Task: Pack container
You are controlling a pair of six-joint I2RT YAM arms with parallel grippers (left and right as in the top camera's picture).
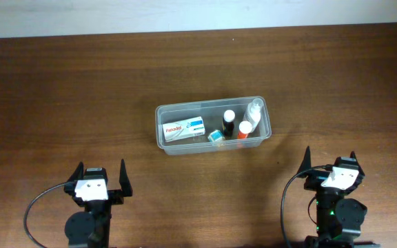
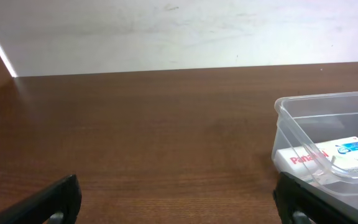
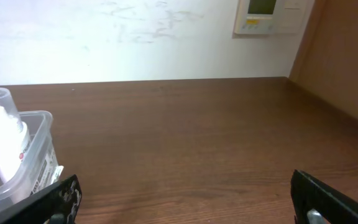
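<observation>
The clear plastic container (image 1: 164,141) sits at the table's middle. In it lie a white Panadol box (image 1: 185,128), a small teal-capped item (image 1: 216,138), a dark bottle with a white cap (image 1: 229,122), an orange bottle with a white cap (image 1: 254,110) and a white bottle with a clear cap. My left gripper (image 1: 102,173) is open and empty near the front left. My right gripper (image 1: 329,160) is open and empty near the front right. The left wrist view shows the container's corner (image 2: 291,115) with the box (image 2: 328,157). The right wrist view shows its other end (image 3: 39,146) with the white bottle (image 3: 4,146).
The brown wooden table (image 1: 60,103) runs to a white wall at the back. A wall-mounted control panel (image 3: 269,15) shows in the right wrist view. A wooden side panel (image 3: 347,56) stands at the right.
</observation>
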